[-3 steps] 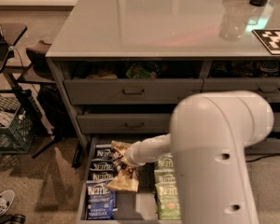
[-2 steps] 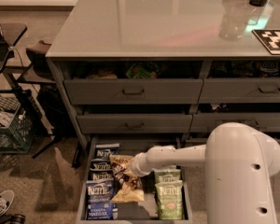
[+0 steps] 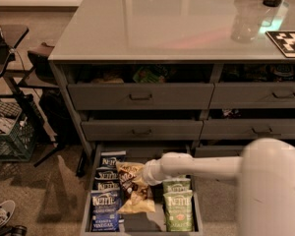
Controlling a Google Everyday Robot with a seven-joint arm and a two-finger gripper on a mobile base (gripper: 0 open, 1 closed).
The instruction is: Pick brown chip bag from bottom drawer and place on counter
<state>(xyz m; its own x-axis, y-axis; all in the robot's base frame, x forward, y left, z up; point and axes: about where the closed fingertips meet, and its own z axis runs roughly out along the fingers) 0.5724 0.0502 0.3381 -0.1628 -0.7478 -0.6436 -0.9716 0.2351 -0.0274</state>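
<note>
The brown chip bag [image 3: 132, 190], dark brown with tan edges, lies tilted in the middle of the open bottom drawer [image 3: 88, 200], partly over the blue bags. My gripper [image 3: 141, 177] is at the end of the white arm [image 3: 201, 166], which reaches in from the right. It sits right at the bag's upper right edge, and the wrist hides its tip and any contact with the bag. The glossy light-grey counter [image 3: 157, 23] spans the top of the cabinet.
Blue Kettle bags [image 3: 104, 200] fill the drawer's left side and green Kettle bags [image 3: 177, 208] the right. Two handled drawers [image 3: 140, 97] above stand slightly open. A clear bottle [image 3: 246, 23] and a checkered tag [image 3: 288, 41] sit on the counter. A crate [image 3: 10, 132] stands at left.
The arm's large white body has swung right and lower, and the forearm now lies level. The gripper stays at the brown chip bag, which has shifted slightly.
</note>
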